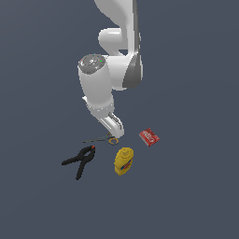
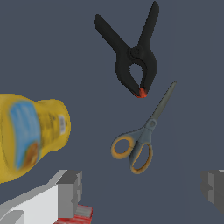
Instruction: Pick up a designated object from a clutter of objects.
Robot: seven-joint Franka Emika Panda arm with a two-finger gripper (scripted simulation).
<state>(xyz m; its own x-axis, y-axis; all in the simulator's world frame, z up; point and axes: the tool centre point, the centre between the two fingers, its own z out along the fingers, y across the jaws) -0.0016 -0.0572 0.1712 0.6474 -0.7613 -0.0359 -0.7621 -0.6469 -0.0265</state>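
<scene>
Fingers of my tool point(image 2: 142, 192) stand spread wide, released, with nothing between them; one grey fingertip point(image 2: 70, 192) shows at each side of the wrist view. In the exterior view the tool point(image 1: 115, 132) hangs low over the dark worktop point(image 1: 196, 196), right above the ring end of the scissors point(image 1: 103, 139). The scissors point(image 2: 142, 135) lie flat just ahead of the open fingers, untouched, yellow-orange rings nearest the tool and thin grey blades pointing away from it. Just beyond the blades lies the black clamp point(image 2: 133, 57), its red tip close beside them but apart. Off to one side of the tool stands the yellow bottle point(image 2: 28, 138) upright, blurred. A red box point(image 2: 76, 215) peeks out behind one finger; in the exterior view it point(image 1: 149, 137) sits apart from the rest.
</scene>
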